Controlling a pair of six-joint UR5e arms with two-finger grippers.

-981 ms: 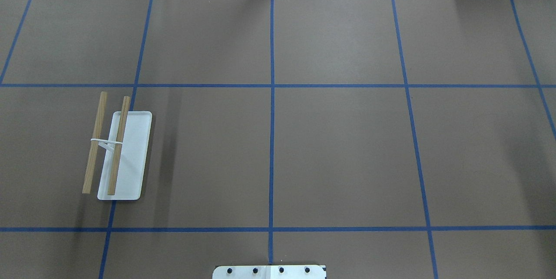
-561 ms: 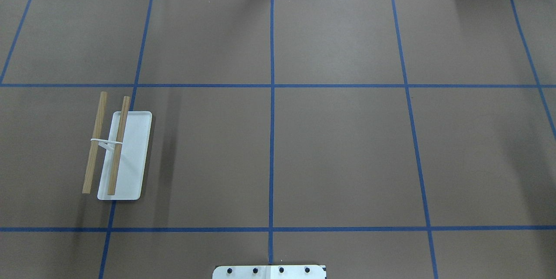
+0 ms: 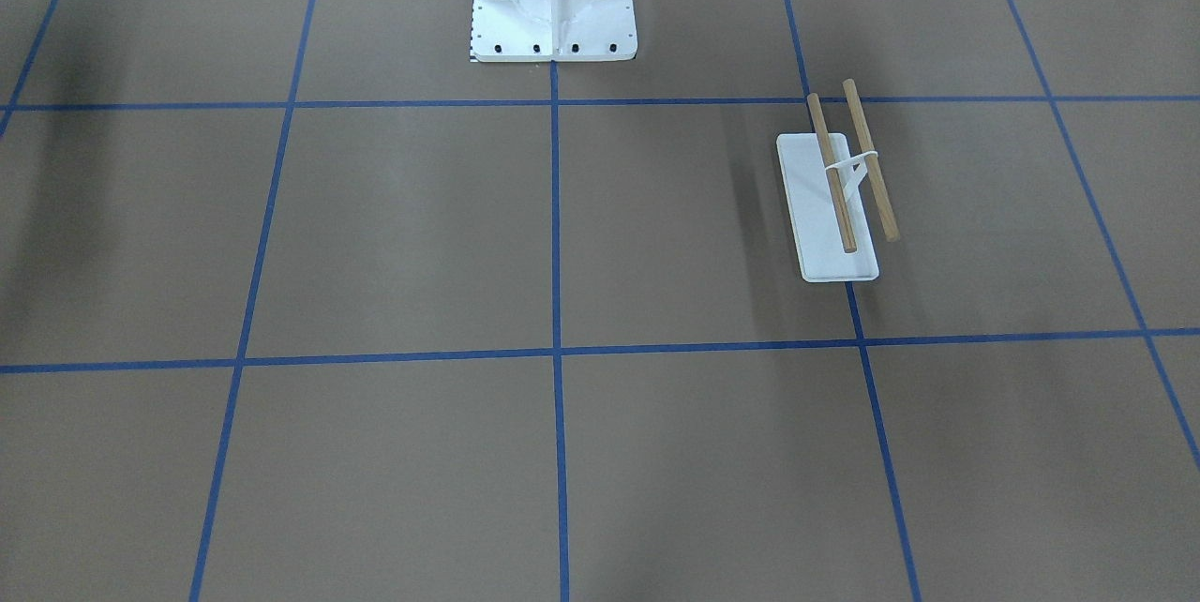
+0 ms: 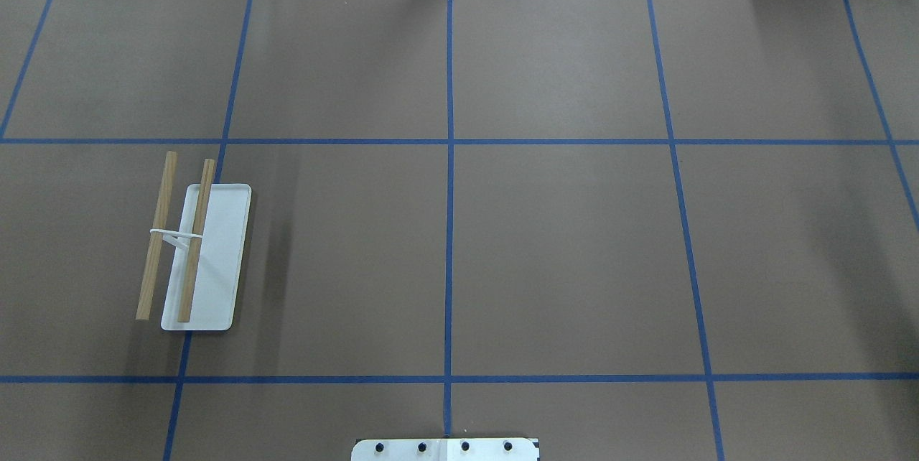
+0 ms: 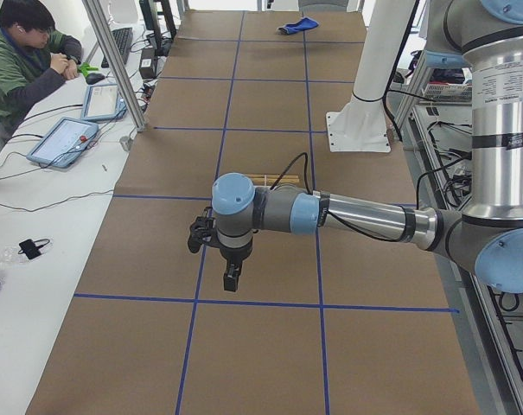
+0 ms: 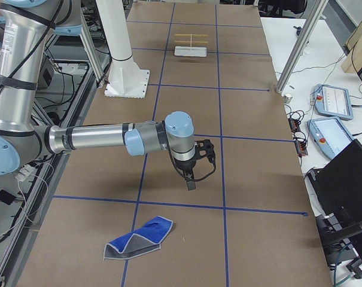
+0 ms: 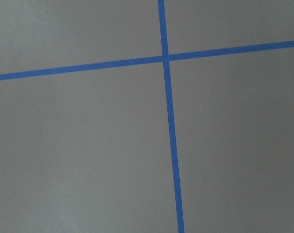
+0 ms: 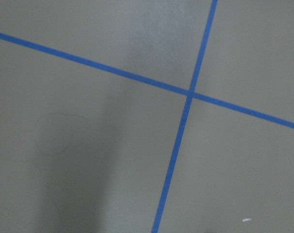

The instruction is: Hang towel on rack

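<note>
The towel (image 6: 137, 239), blue with a grey face folded over, lies crumpled on the brown table near the end on my right; it also shows small at the far end in the exterior left view (image 5: 296, 27). The rack (image 4: 194, 245), a white base with two wooden rods, stands on the table's left part (image 3: 842, 182) (image 6: 191, 45). My left gripper (image 5: 231, 277) points down above the table, away from the rack; I cannot tell whether it is open. My right gripper (image 6: 191, 182) hangs above the table a short way from the towel; I cannot tell its state.
The table is covered in brown paper with a blue tape grid. The white robot base (image 3: 553, 11) stands at the table's near edge. A person (image 5: 23, 60) sits at a side desk with tablets (image 5: 66, 138). Metal frame posts (image 6: 294, 48) stand at the far edge.
</note>
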